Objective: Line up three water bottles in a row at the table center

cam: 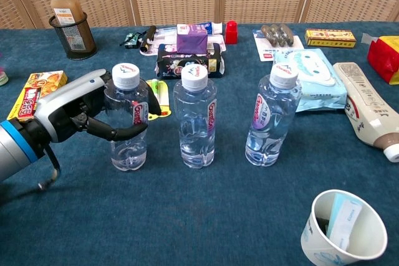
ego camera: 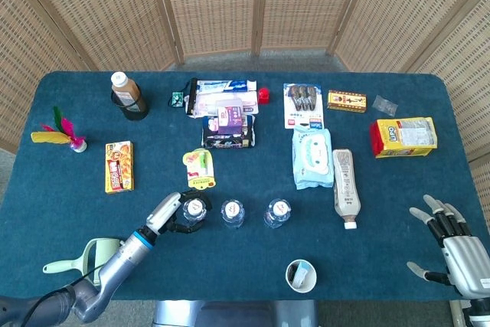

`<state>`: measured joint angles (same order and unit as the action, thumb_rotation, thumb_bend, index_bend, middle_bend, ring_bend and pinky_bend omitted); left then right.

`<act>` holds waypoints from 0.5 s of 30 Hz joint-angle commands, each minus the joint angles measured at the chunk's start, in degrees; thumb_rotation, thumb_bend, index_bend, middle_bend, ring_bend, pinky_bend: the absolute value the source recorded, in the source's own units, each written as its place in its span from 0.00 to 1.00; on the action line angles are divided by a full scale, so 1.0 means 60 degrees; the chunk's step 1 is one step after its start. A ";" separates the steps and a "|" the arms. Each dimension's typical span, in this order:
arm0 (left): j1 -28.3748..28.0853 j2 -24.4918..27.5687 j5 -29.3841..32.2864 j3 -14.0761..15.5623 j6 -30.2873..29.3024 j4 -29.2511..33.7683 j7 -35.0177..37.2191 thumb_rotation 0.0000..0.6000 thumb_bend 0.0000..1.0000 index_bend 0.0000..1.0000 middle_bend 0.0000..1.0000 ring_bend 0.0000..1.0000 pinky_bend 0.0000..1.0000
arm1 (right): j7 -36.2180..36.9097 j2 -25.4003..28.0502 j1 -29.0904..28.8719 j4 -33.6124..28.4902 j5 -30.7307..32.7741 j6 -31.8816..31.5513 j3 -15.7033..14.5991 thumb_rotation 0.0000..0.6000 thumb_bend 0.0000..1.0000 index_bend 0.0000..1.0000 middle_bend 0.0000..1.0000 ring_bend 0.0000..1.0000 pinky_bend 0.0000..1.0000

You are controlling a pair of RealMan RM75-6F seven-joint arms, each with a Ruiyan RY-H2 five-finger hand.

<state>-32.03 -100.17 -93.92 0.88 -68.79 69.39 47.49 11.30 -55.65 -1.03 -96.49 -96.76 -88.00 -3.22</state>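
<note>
Water bottles, head view: three white-capped bottles stand upright in a line near the front middle of the blue tabletop [ego camera: 69, 105] — left bottle [ego camera: 194, 208], middle bottle [ego camera: 232, 210], right bottle [ego camera: 279, 209]. My left hand [ego camera: 170, 214] is wrapped around the left bottle, gripping it, arm reaching in from the lower left corner. My right hand [ego camera: 453, 246] sits at the lower right edge, well apart from the bottles, fingers spread, holding nothing. A paper cup [ego camera: 301, 276] stands nearer the front edge, to the right of the row. A green-handled brush [ego camera: 76, 259] lies beside my left forearm. Chest view: left bottle [cam: 128, 123] upright, base apparently on the cloth, just beside the middle bottle [cam: 196, 119] with a narrow gap; right bottle [cam: 272, 118] stands farther off, gap wider. My left hand [cam: 78, 115] holds the left bottle at mid-body, fingers [cam: 121, 134] curling across its front below the label. Right hand not seen here. Paper cup [cam: 343, 228] at lower right, a small packet inside. Wire holder with a brown bottle [cam: 70, 23] at far left rear.
</note>
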 commanded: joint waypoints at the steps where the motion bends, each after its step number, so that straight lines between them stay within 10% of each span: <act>1: -0.0030 0.0002 0.0043 0.0059 0.0099 -0.0010 -0.0281 1.00 0.37 0.51 0.44 0.35 0.45 | -0.0003 0.0002 -0.0003 0.0002 -0.0020 -0.0001 -0.0006 1.00 0.00 0.17 0.03 0.00 0.00; 7: -0.0081 0.0034 0.0033 0.0148 0.0193 0.0023 -0.0421 1.00 0.37 0.51 0.43 0.32 0.41 | -0.0002 0.0007 0.0009 -0.0009 -0.0018 -0.0027 -0.0005 1.00 0.00 0.17 0.03 0.00 0.00; 15: -0.0032 -0.0018 -0.0086 0.0220 -0.0100 -0.0250 -0.0030 1.00 0.37 0.37 0.18 0.06 0.28 | 0.0002 0.0013 -0.0001 -0.0008 -0.0035 -0.0010 -0.0015 1.00 0.00 0.17 0.03 0.00 0.00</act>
<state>-32.35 -100.11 -94.41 2.18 -69.18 68.08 47.21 11.31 -55.57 -1.03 -96.54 -96.97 -88.06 -3.31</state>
